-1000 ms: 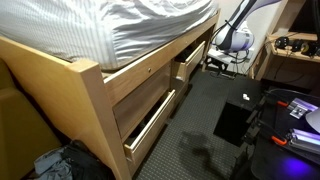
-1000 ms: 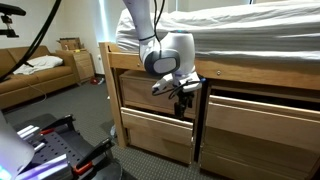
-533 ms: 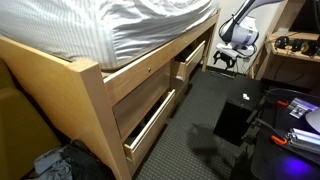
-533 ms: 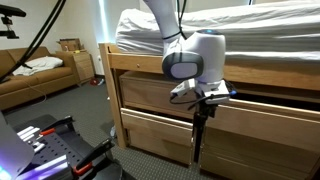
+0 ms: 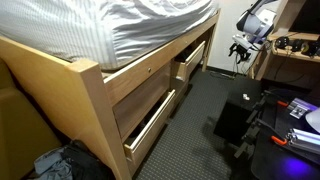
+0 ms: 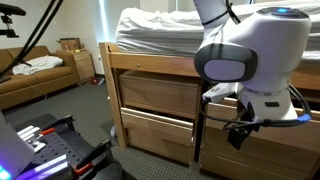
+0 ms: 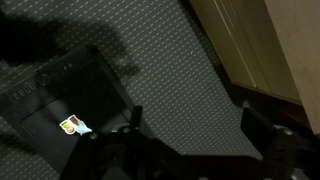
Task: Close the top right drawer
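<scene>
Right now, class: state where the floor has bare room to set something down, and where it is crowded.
Bare carpet runs between the bed frame and the black box. Crowded: the gear beyond the box, and the bundle by the bedpost.

Dark grey carpet [image 5: 200, 115] covers the floor. In an exterior view a brown couch [image 6: 35, 80] sits at nine o'clock, pale bedding [image 6: 160, 30] at twelve.

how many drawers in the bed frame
4: left of the post, upper drawer and lower drawer; right of it, the top right drawer and the drawer below, both partly behind the arm; more may be hidden.
</scene>
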You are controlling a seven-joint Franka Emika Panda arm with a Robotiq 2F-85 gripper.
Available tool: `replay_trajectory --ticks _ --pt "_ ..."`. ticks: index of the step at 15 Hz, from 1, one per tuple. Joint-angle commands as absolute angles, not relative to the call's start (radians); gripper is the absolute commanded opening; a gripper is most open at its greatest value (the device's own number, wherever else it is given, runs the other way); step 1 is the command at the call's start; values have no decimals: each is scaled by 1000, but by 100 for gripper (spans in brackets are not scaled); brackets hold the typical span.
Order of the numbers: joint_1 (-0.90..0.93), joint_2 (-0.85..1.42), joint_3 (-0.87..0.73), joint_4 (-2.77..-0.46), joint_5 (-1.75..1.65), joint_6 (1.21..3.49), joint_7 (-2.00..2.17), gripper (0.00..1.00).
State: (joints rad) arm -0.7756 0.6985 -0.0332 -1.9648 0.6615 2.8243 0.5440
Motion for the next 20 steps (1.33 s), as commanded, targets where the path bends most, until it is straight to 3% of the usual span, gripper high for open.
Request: replay_trajectory --ticks 1,9,10,20 --pt "-983 625 77 -1972 679 2722 291 100" --pt "-1338 658 37 -1750 579 2299 -332 100" --pt "-1269 641 24 -1816 602 2405 -233 100" --pt "-1248 646 4 -1802 606 2384 -235 100"
